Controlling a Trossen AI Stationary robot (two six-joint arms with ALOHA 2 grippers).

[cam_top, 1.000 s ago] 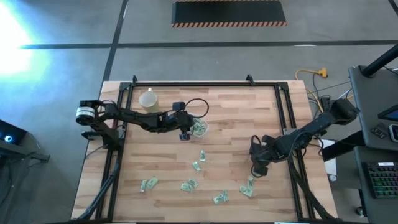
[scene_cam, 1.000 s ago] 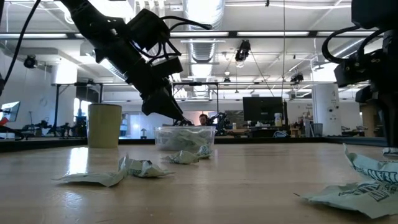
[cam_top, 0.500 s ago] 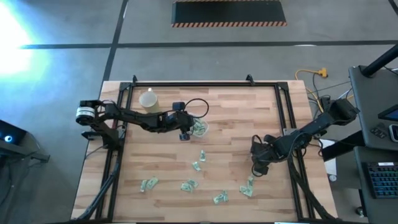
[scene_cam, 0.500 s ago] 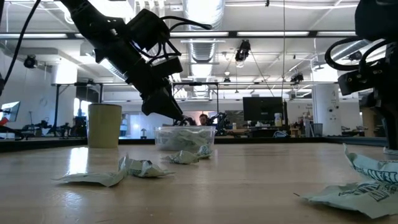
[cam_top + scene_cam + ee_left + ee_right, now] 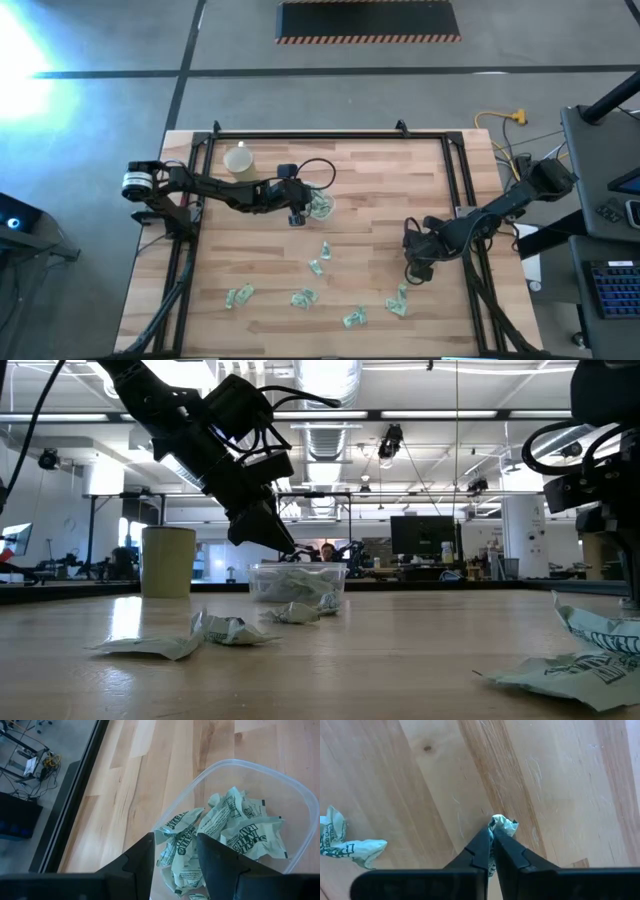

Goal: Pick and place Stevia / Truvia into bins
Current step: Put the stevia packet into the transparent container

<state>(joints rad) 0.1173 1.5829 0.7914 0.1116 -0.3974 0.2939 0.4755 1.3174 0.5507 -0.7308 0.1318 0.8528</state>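
A clear tub (image 5: 260,775) holding several green-and-white sachets (image 5: 240,820) stands left of the table's middle (image 5: 321,205). My left gripper (image 5: 175,842) hangs open, slanting down over the tub's near-left rim (image 5: 285,548). One sachet (image 5: 177,832) lies just past its fingertips; I cannot tell whether they touch it. Near the right edge my right gripper (image 5: 492,831) points down (image 5: 412,272), shut on a crumpled sachet (image 5: 504,825). Loose sachets (image 5: 318,262) lie flat on the wood. My right gripper pinches a crumpled sachet between its two fingers, coming from above and pointing down. A bunched end (image 5: 505,824) sticks out just past the fingertips. Whether the sachet is clear of the wood or still rests on it, I cannot tell.
A pale yellow cup (image 5: 238,160) stands at the far left, beside the tub. More sachets lie along the near side (image 5: 240,296), (image 5: 303,298), (image 5: 354,318), and two below my right gripper (image 5: 398,303). A black frame rail (image 5: 455,180) borders the table.
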